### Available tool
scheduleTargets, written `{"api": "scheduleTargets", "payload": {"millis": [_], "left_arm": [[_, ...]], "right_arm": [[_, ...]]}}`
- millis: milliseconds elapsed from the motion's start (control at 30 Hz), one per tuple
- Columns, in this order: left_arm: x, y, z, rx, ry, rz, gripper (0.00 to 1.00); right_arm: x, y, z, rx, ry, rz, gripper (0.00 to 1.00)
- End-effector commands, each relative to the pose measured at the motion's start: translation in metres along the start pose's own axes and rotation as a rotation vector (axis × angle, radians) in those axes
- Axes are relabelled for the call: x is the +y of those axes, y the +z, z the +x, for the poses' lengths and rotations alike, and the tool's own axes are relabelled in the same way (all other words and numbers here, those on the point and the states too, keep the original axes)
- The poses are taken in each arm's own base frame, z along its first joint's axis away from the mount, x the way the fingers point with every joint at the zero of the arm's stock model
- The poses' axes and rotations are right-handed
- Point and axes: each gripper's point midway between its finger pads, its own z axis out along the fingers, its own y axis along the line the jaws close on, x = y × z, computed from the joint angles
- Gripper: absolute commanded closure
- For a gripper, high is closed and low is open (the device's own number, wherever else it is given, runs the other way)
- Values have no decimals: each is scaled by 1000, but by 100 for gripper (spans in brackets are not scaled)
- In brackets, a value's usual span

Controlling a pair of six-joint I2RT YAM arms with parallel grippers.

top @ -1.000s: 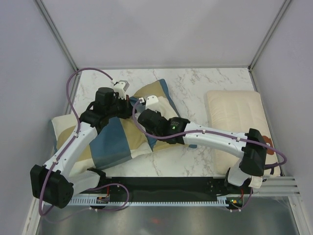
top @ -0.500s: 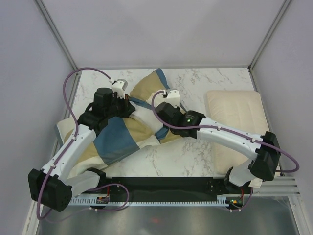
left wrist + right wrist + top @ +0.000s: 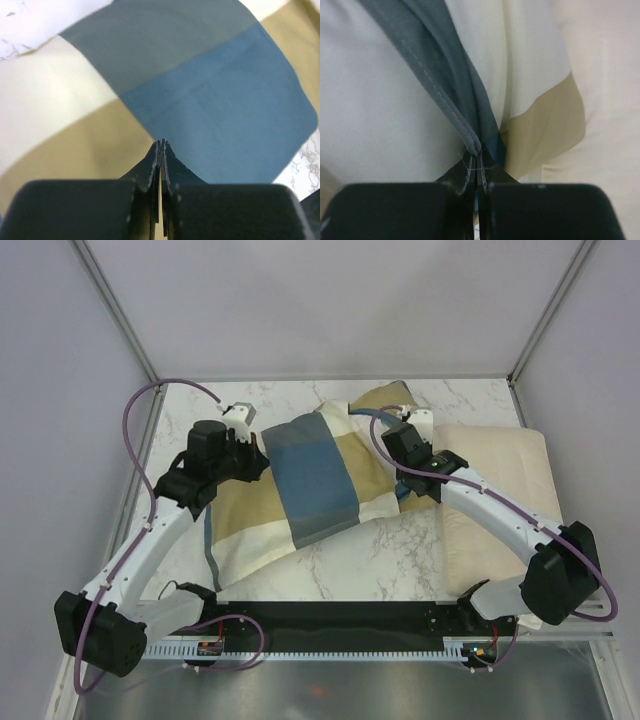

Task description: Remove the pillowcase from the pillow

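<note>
Pillowcase point(image 3: 315, 480): a plump bundle in blocks of steel blue, tan and cream. It lies slantwise across the middle of the marble worktop point(image 3: 400, 560), running from the near left to the far right. The blue block sits at its centre, the tan toward the near left, the cream toward the right.

Flat cream pillow point(image 3: 500, 455): lies along the right edge of the worktop, just beside the far-right end of the pillowcase. The right arm point(image 3: 500, 520) crosses above it.

Left arm point(image 3: 150, 535): reaches from the near left corner to the left side of the bundle.

Left gripper point(image 3: 161, 143): jaws pressed together just above the pillowcase, nothing caught between them, with the blue block just beyond the tips.

Right gripper point(image 3: 476, 152): at the far-right end of the bundle, jaws pressed together on the pillowcase where its dark stitched hem point(image 3: 437, 90) gathers into a tight fold.

Off-white cloth point(image 3: 375, 110): left of the hem. Whether it is the pillow or a cream block of the cover cannot be told.
</note>
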Motion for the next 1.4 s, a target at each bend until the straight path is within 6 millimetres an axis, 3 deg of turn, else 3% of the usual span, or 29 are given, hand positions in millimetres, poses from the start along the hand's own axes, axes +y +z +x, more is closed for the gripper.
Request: {"api": "scheduleTargets", "payload": {"millis": [0, 33, 100, 200, 300, 333, 400, 433, 533, 600, 800, 933, 1367], "left_arm": [[-16, 4, 8, 25, 97, 47, 98], [-28, 5, 10, 28, 125, 75, 98], [-42, 2, 8, 17, 175, 97, 98], [-66, -10, -13, -51, 236, 135, 98], [-112, -30, -35, -133, 314, 217, 95], [-136, -39, -40, -160, 342, 275, 77], [-166, -48, -44, -206, 398, 360, 54], [-174, -49, -44, -220, 416, 383, 32], [-196, -42, -39, -235, 493, 435, 21], [-207, -31, -32, -227, 529, 473, 19], [-208, 3, -15, -222, 656, 468, 18], [-206, 15, -10, -242, 715, 461, 19], [-176, 59, 23, -143, 878, 388, 21]], "right_arm": [[23, -10, 13, 0, -93, -129, 100], [37, -13, 24, 17, -122, -188, 100], [57, -17, 27, 3, -126, -258, 100], [88, -30, 34, -2, -120, -399, 100], [116, -52, 31, -35, -108, -525, 100], [124, -59, 27, -54, -95, -560, 100], [135, -77, 22, -87, -81, -628, 100], [136, -81, 22, -95, -73, -648, 100], [141, -99, 15, -131, -16, -723, 100], [138, -106, 16, -137, 3, -749, 100], [125, -118, 15, -166, 39, -773, 100], [120, -122, 17, -169, 56, -782, 100], [114, -129, 23, -165, 75, -810, 100]]}}
